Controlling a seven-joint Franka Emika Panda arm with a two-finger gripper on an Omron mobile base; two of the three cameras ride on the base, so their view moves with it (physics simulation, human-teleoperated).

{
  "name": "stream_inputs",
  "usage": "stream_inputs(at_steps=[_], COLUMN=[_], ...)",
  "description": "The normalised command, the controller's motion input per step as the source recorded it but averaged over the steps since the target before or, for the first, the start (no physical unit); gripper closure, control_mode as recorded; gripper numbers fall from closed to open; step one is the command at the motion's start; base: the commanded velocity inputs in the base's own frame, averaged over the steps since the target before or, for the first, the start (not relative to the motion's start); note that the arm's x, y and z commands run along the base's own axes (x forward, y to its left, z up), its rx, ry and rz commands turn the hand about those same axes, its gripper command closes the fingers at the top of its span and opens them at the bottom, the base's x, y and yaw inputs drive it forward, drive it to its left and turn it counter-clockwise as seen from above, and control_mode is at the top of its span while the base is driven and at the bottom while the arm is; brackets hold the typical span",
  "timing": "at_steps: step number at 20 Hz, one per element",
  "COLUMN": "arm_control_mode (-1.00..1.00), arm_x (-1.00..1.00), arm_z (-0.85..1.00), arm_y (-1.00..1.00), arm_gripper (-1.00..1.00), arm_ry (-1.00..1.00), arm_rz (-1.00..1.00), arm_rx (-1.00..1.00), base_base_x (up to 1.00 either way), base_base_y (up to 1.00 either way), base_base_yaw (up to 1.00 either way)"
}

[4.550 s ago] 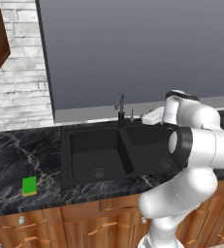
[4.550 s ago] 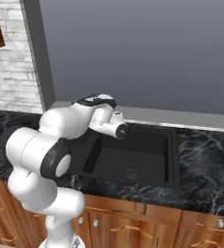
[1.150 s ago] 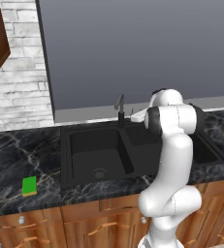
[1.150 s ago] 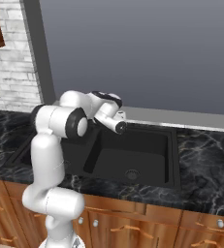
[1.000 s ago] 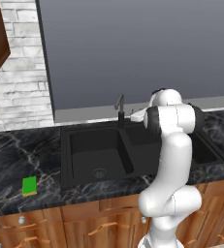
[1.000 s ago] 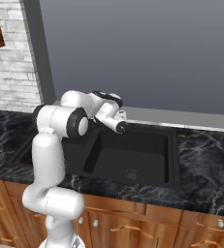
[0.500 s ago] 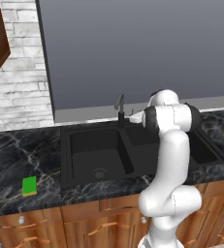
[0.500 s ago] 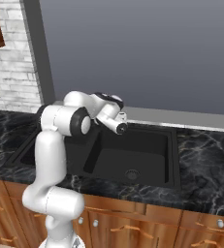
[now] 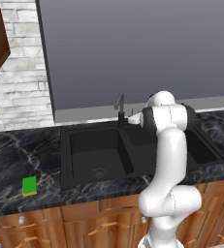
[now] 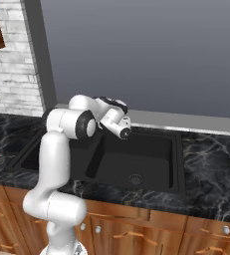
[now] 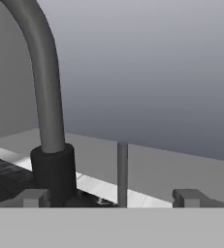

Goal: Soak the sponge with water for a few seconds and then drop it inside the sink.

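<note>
Faucet point(image 11: 48, 97) close ahead — thin lever point(image 11: 122, 172) between spread fingers point(image 11: 36, 197).

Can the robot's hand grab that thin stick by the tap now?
Probably yes. The open end effector faces the thin grey upright lever, which stands between its fingertips, beside the dark curved faucet. Nothing blocks the way.

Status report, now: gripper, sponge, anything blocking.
Gripper open, empty, at the faucet base. Sponge on the counter left of the sink, untouched. No water running. Nothing blocking.
</note>
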Motion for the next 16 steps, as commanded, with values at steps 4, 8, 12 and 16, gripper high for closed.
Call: stream_inputs(at_steps=[4, 8, 12, 16], arm_control_mode=[-1.00, -1.00, -1.00, -1.00], arm_x=[0.32, 0.30, 0.27, 0.17], arm_z=[-0.19, -0.13, -0.04, 0.00], arm_y=[0.00, 0.00, 0.00, 0.00], arm_gripper=[-1.00, -1.00, -1.00, -1.00], arm_ry=[0.00, 0.00, 0.00, 0.00], arm_rz=[0.00, 0.00, 0.00, 0.00], arm_rx=[0.00, 0.00, 0.00, 0.00], base_base_x=[0.00, 0.00, 0.00, 0.00], base_base_y=[0.00, 0.00, 0.00, 0.00], base_base_yaw=[0.00, 0.00, 0.00, 0.00])
